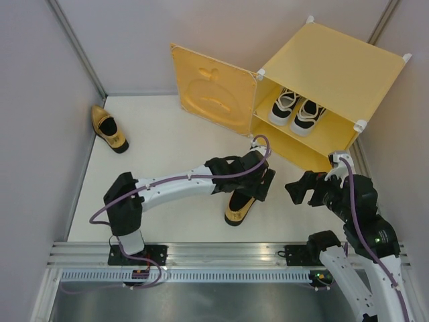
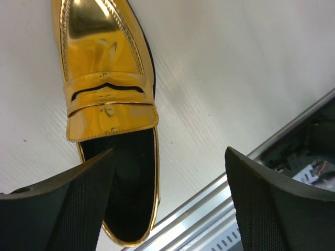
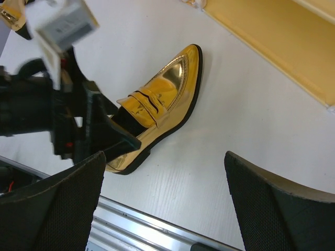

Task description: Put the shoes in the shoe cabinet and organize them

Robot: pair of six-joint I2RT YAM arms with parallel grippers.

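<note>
The yellow shoe cabinet [image 1: 335, 64] stands at the back right with its face-embossed door [image 1: 211, 87] swung open. Both white sneakers [image 1: 297, 111] sit side by side in its upper compartment. One gold loafer [image 1: 239, 206] lies on the table in front of the cabinet. My left gripper [image 1: 258, 188] is open just above its heel end; in the left wrist view [image 2: 170, 204] one finger is over the loafer's [image 2: 104, 94] black inside, the other over bare table. My right gripper [image 1: 301, 191] is open and empty to the loafer's right [image 3: 157, 104]. The second gold loafer [image 1: 109, 127] lies at the far left.
Grey walls close in the table on the left and back. A metal rail [image 1: 221, 255] runs along the near edge, also in the right wrist view [image 3: 152, 225]. The cabinet's lower front edge [image 3: 272, 36] lies just beyond the near loafer.
</note>
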